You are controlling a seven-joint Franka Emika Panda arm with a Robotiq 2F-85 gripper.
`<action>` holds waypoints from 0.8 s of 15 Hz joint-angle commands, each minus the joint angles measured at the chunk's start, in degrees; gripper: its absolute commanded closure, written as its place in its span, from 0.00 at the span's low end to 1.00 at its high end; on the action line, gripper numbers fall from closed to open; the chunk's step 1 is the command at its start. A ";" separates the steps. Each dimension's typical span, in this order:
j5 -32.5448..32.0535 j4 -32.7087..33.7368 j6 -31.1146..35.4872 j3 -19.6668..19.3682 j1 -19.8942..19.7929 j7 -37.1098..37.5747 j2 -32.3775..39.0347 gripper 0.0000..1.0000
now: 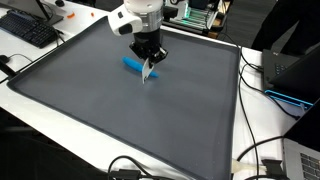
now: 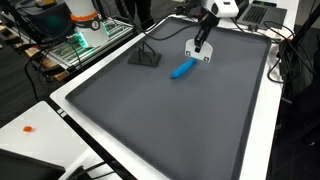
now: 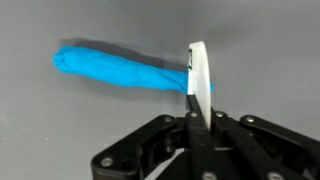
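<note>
**White piece gripped, blue roll lying loose**

- The hand (image 1: 148,62) was clenched on a thin white flat piece (image 3: 198,70). In the wrist view the piece stood edge-on between the fingers (image 3: 186,128) and stuck out past their tips.
- In both exterior views the white flat piece hung below the hand, over the grey mat (image 1: 120,125) covering the surface. Whether its lower edge touched the mat could not be told.
- The blue roll (image 3: 115,70) lay flat on the mat just beyond the hand. One end ran up to the white piece, seemingly behind it; contact was unclear.
- In an exterior view, a dark stand (image 2: 145,56) stood on the mat well apart from the hand.

Progress, as a judgement: the pick-up of the white piece looked done, with a firm, centred grip. It had not yet been put down anywhere. The blue roll appeared ungrasped, lying free beside the hand.
</note>
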 commanded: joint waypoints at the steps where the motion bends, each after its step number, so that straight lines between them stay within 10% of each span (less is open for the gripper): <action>1: -0.98 1.64 1.90 -1.01 1.06 1.21 2.61 0.99; 12: -0.77 -1.38 3.33 -1.91 1.10 1.50 2.50 0.99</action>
